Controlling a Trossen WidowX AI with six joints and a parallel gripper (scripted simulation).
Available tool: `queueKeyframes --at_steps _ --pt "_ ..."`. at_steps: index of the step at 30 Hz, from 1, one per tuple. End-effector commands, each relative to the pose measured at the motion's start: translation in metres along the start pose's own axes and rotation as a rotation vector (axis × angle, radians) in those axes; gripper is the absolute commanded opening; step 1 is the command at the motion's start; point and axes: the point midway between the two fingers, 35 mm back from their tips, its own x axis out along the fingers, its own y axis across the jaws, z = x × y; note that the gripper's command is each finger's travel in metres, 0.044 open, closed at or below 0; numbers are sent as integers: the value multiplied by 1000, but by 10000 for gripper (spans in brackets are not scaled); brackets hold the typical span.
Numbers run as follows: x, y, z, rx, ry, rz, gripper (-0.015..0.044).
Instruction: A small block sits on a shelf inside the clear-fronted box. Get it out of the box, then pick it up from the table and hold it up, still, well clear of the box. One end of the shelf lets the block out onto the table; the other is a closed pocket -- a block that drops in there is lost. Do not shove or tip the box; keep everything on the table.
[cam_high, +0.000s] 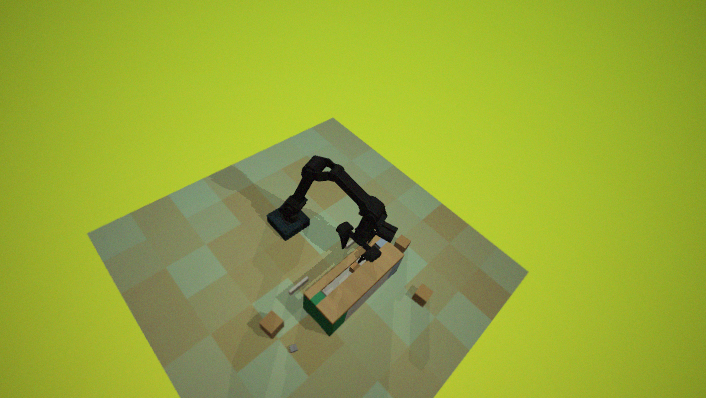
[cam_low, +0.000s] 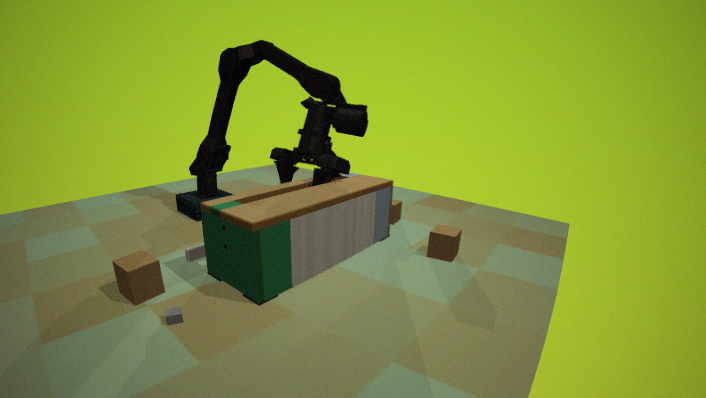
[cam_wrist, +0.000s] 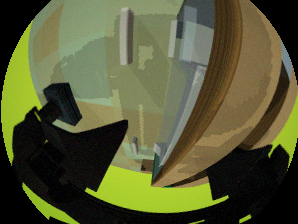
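Block (cam_high: 355, 267) sits small and tan in the slot along the box (cam_high: 350, 287) top, just beside the lower finger and on its green-end side. Spread wide and holding nothing, the gripper (cam_high: 357, 245) straddles the box's near edge at the grey end, one finger dipping into the slot, the other outside.
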Motion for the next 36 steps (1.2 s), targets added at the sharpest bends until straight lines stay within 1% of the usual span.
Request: queueKeyframes --at_steps 1,36 --pt "3 0 -11 0 3 -3 400" --pt "32 0 -95 -1 10 -3 400"
